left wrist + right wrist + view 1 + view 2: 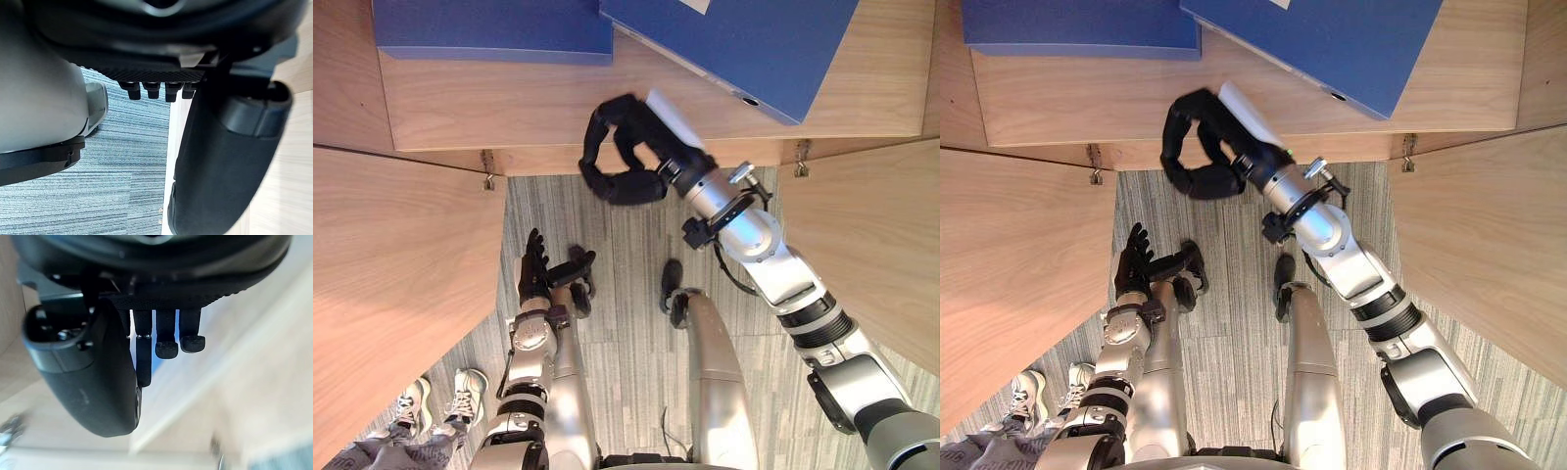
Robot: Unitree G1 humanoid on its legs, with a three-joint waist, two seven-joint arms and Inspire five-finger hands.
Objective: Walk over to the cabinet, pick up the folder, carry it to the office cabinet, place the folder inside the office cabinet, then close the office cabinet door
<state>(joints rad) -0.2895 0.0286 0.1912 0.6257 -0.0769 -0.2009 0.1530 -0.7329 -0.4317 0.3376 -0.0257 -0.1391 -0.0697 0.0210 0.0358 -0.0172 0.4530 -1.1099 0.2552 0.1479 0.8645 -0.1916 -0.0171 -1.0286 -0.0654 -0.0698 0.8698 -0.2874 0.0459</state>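
- Right hand (651,142): fingers curled into a loose ring, holding nothing, at the shelf's front lip.
- Just past the fingers, the blue folder (744,44) lies flat and skewed on the shelf (509,98), untouched.
- It looks stiff, smooth-faced and fairly light. Best pinched at an edge or the spine, since the flat cover would likely slip.
- Further off, a second folder (494,29) lies square on the shelf.
- Left door (391,294) and right door (871,235) stand open.
- Left hand (536,266) hangs low, fingers straight.
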